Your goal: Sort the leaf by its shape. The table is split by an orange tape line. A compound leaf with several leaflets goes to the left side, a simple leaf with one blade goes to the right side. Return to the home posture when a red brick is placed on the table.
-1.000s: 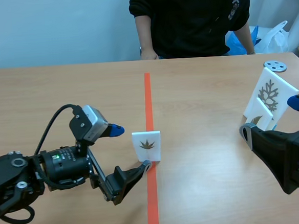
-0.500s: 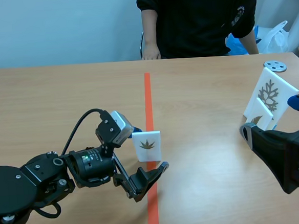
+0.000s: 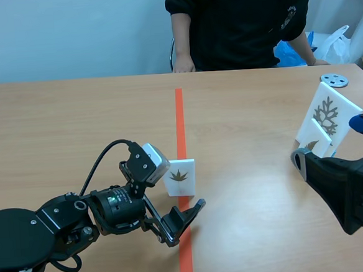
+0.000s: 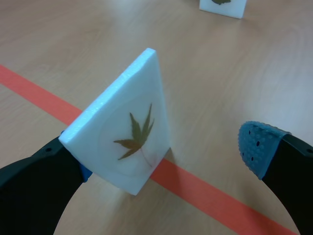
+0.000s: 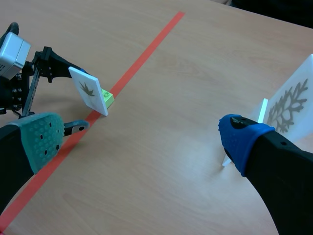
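Leaf card (image 4: 129, 132): upright on tape line (image 4: 39, 95), between left gripper (image 4: 161, 156) fingers, against one.
Grip: spread, pinching nothing.
Around: two other cards (image 3: 326, 116) at 3 o'clock, well apart.

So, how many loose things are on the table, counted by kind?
Leaf cards: 3, namely the middle card, the large card and the small card
Grey disc: 1
Green block, at the foot of the middle card: 1
Total: 5
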